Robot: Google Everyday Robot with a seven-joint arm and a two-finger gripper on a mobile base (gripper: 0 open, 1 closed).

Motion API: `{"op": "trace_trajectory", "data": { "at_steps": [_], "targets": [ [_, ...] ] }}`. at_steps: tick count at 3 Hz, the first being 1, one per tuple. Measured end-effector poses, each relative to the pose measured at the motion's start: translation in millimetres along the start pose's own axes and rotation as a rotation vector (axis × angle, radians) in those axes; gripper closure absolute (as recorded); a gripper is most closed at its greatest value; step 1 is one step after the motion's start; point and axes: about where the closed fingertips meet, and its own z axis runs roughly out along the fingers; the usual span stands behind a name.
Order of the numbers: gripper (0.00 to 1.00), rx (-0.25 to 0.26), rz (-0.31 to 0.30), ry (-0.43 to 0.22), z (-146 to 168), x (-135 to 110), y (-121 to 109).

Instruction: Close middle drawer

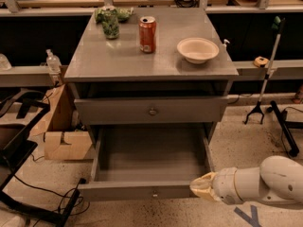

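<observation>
The middle drawer [150, 161] is pulled far out of the grey cabinet. Its deep tray is empty, and its flat front [123, 191] with a small round knob [155, 193] faces me. My gripper [200, 187] is low at the right end of that front, at its corner. Its cream fingers are shut and hold nothing, and they point left. The white forearm [265, 181] runs off to the right. The taller-fronted drawer above [152, 110] is almost shut. The lowest drawer is hidden under the open one.
On the cabinet top [113, 56] stand a red can [147, 34], a white bowl [197, 49] and a green bag [110, 21]. A cardboard box [64, 136] and black cables lie to the left. A grabber stick [265, 74] leans to the right.
</observation>
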Motion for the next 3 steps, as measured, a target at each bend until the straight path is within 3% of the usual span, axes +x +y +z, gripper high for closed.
{"op": "trace_trajectory", "data": {
  "at_steps": [1, 3],
  "targets": [
    [1.0, -0.016, 0.023, 0.004, 17, 10, 7],
    [1.0, -0.069, 0.151, -0.077, 93, 90, 24]
  ]
}}
